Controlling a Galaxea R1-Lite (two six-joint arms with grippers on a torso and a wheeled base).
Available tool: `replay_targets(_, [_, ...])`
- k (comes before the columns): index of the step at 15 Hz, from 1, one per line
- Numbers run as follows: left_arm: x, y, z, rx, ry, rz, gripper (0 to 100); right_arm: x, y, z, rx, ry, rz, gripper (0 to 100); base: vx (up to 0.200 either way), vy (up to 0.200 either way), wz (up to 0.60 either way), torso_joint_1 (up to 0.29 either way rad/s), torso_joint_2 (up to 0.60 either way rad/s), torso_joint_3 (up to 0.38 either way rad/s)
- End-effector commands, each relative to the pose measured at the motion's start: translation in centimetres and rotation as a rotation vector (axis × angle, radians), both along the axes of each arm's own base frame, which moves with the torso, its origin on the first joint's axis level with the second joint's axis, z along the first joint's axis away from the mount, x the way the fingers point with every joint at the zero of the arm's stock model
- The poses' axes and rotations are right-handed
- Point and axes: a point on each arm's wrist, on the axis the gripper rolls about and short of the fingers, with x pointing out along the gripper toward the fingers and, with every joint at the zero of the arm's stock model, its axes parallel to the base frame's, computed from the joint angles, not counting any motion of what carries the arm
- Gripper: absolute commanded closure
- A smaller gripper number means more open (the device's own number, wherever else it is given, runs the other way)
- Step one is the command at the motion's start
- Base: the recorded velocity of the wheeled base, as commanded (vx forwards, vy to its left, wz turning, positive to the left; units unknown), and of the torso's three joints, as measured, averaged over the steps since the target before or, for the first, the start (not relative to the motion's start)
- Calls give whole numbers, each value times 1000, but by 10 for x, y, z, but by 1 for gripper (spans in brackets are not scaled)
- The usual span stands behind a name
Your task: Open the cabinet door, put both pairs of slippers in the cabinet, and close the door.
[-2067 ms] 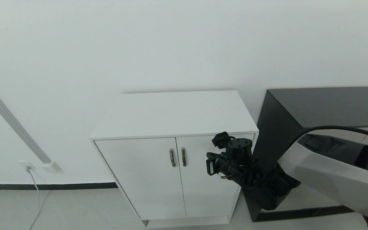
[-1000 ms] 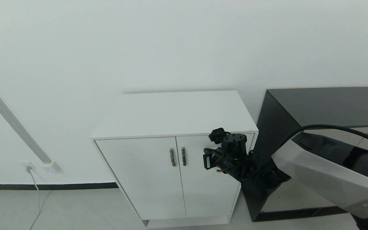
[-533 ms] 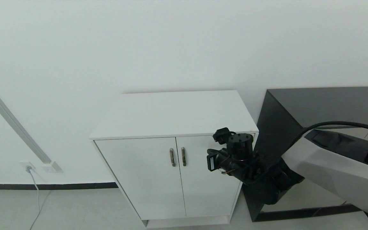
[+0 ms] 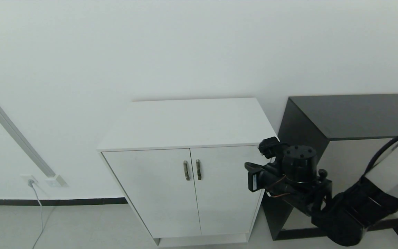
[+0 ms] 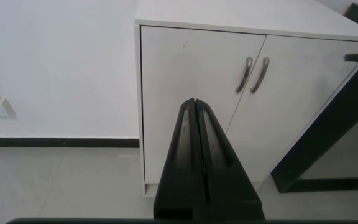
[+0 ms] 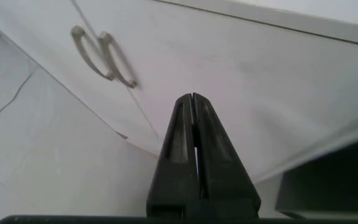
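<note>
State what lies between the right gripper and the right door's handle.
Only bare white door panel: in the right wrist view, nothing stands between the shut right gripper and the right door's handle.

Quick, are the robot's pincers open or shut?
Left pincer: shut, holding nothing.
Right pincer: shut, holding nothing.

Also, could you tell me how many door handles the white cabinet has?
2. The left handle sits on the left door, the right handle on the right door, side by side at the middle seam of the cabinet. None seems hidden.
</note>
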Motion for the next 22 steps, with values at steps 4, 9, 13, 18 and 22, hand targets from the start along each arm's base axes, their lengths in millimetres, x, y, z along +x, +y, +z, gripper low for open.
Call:
replay_targets(4, [0, 0, 0, 0, -1, 2, 100, -40, -69, 28, -6, -31, -192, 100, 0, 0, 0, 0, 0, 0])
replay_targets(9, [0, 0, 1, 0, -3, 0, 100, -67, -132, 29, -22, -13, -373, 100, 0, 0, 0, 0, 0, 0])
replay_targets(13, [0, 0, 0, 0, 0, 0, 100, -89, -164, 22, -36, 18, -479, 100, 0, 0, 0, 0, 0, 0])
replay_targets(18, [0, 0, 0, 1, -1, -1, 100, -128, -177, 28, -32, -32, -492, 100, 0, 0, 0, 0, 0, 0])
replay_targets(22, [0, 0, 0, 1, 0, -1, 100, -150, -182, 27, -45, -61, -485, 100, 0, 0, 0, 0, 0, 0])
